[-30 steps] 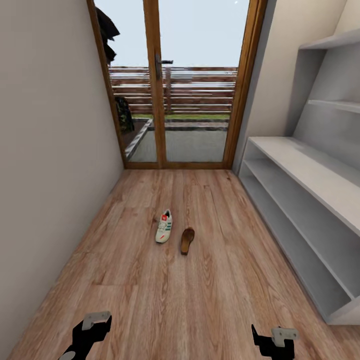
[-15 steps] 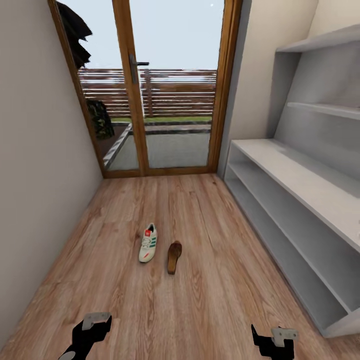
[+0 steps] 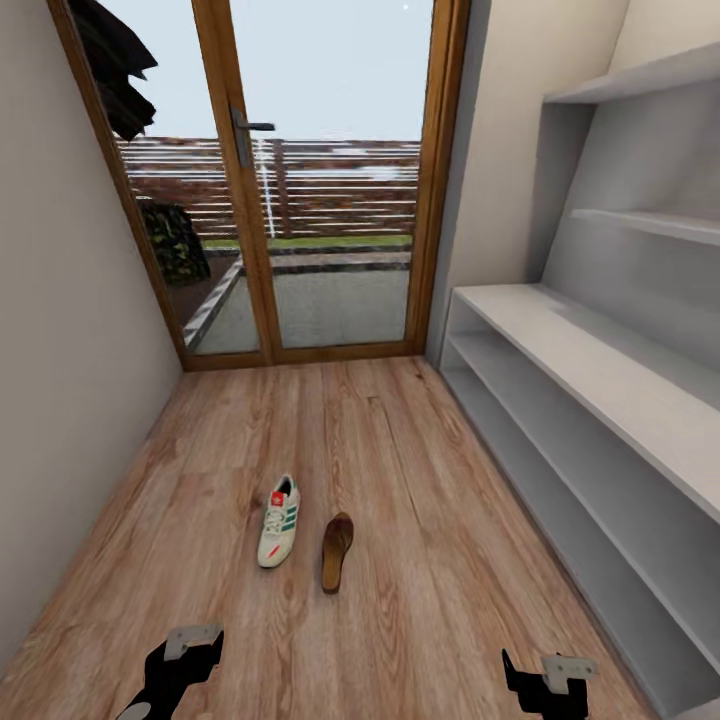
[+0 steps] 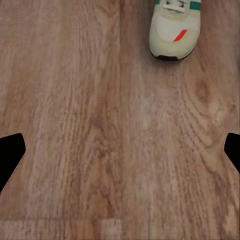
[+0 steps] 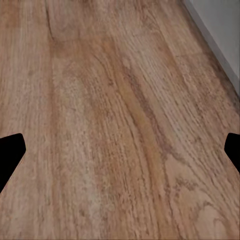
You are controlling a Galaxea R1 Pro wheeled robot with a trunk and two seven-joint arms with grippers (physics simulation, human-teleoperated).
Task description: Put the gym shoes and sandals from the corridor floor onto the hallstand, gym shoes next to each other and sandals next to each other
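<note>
One white gym shoe [image 3: 279,521] with green stripes lies on the corridor floor [image 3: 400,480], toe towards me. Just to its right lies a dark brown sandal [image 3: 337,551], a small gap between them. The grey hallstand [image 3: 600,370] runs along the right wall, and its shelves are bare where I can see them. My left gripper [image 3: 178,662] and right gripper [image 3: 548,682] hang low at the near edge, short of both shoes. In the left wrist view the open left gripper [image 4: 120,155] holds nothing, and the gym shoe's toe [image 4: 174,31] lies ahead. The right gripper [image 5: 120,155] is open over bare planks.
A wood-framed glass door [image 3: 300,190] closes the corridor's far end. A plain wall [image 3: 60,380] bounds the left side. The hallstand's base edge [image 5: 220,25] shows in the right wrist view. Open floor lies between me and the shoes.
The whole head view has shifted: the camera has moved forward, so the gym shoe and sandal sit lower and nearer in the picture. Both grippers keep their place in the view.
</note>
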